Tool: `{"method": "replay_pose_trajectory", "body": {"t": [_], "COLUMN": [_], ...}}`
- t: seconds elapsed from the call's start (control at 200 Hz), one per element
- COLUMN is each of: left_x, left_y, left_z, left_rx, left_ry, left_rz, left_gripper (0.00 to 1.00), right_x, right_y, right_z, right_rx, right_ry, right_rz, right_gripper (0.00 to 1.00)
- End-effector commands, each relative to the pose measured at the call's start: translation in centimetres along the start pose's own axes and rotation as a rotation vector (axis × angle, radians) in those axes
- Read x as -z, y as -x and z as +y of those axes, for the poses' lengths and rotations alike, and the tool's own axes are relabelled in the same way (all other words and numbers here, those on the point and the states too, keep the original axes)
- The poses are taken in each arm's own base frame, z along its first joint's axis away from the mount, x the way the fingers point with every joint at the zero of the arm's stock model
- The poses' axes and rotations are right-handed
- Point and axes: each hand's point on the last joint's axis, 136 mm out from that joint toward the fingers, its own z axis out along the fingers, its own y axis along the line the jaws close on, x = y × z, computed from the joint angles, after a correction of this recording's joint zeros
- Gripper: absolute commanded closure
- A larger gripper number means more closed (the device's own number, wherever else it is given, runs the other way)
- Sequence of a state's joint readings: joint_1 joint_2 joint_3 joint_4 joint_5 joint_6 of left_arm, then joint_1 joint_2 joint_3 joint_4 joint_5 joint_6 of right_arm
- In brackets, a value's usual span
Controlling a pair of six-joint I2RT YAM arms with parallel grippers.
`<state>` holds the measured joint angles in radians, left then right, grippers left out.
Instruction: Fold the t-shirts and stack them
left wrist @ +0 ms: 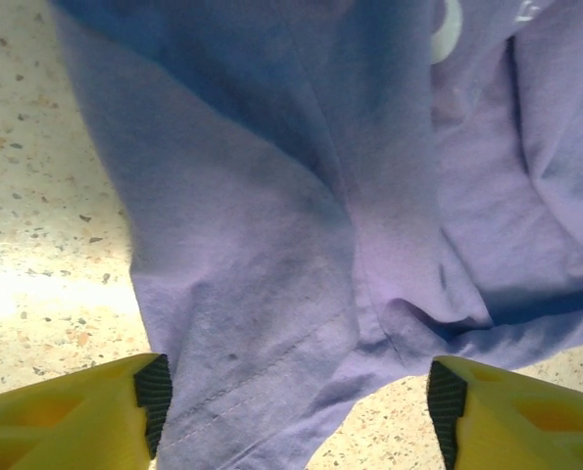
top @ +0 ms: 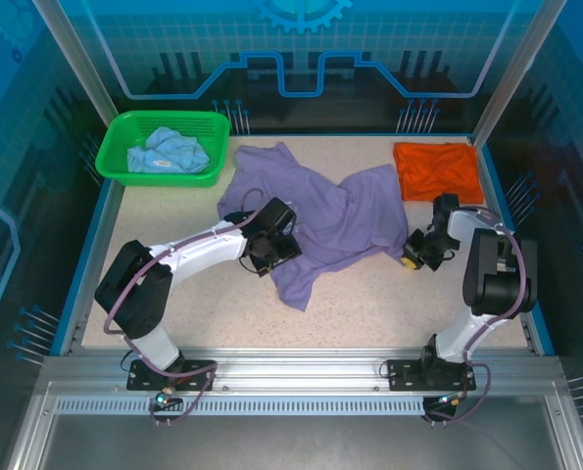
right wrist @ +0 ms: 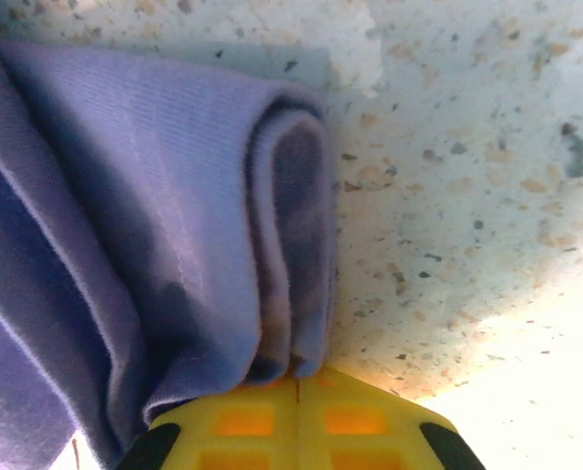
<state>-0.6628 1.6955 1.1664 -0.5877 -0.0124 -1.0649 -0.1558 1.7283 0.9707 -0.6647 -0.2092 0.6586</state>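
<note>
Our right gripper (right wrist: pixel 296 382) pinches a folded edge of the limp lavender shirt (right wrist: pixel 124 225); our left gripper (left wrist: pixel 299 397), spread wide, should take its hem.

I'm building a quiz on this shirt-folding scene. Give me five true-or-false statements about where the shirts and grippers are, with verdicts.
1. The light blue shirt lies in the green basket. True.
2. The orange shirt is in the basket too. False: it lies flat on the table, near the far right corner.
3. The left gripper is open over the purple shirt. True.
4. The right gripper is open, away from any cloth. False: it is shut on a fold at the purple shirt's edge.
5. The purple shirt is neatly folded. False: it lies spread out and rumpled on the table.
</note>
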Motion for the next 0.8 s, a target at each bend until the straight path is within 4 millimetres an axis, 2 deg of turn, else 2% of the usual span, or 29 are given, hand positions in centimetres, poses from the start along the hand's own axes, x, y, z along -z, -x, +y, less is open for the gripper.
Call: {"method": "replay_pose_trajectory", "body": {"t": [0.0, 0.33, 0.58, 0.795], "left_x": [-0.3, -2.7, -3.5, -4.0], "left_y": [-0.2, -1.8, -1.2, -0.9], "left_z": [0.1, -1.1, -1.7, -0.9], "left_rx": [-0.056, -0.281, -0.453, -0.500], "left_ry": [0.058, 0.234, 0.371, 0.443], "left_rz": [0.002, 0.021, -0.026, -0.039], "left_gripper": [0.34, 0.43, 0.46, 0.54], "right_x": [-1.6, -1.1, -0.8, -0.7], "right_y": [0.1, 0.1, -0.2, -0.3], "right_z": [-0.2, 0.3, 0.7, 0.9], "right_rx": [0.028, 0.073, 0.079, 0.085], "right_ry": [-0.026, -0.011, 0.016, 0.025], "right_rz": [-0.004, -0.008, -0.006, -0.006], "right_gripper": [1.00, 1.00, 1.00, 1.00]}}
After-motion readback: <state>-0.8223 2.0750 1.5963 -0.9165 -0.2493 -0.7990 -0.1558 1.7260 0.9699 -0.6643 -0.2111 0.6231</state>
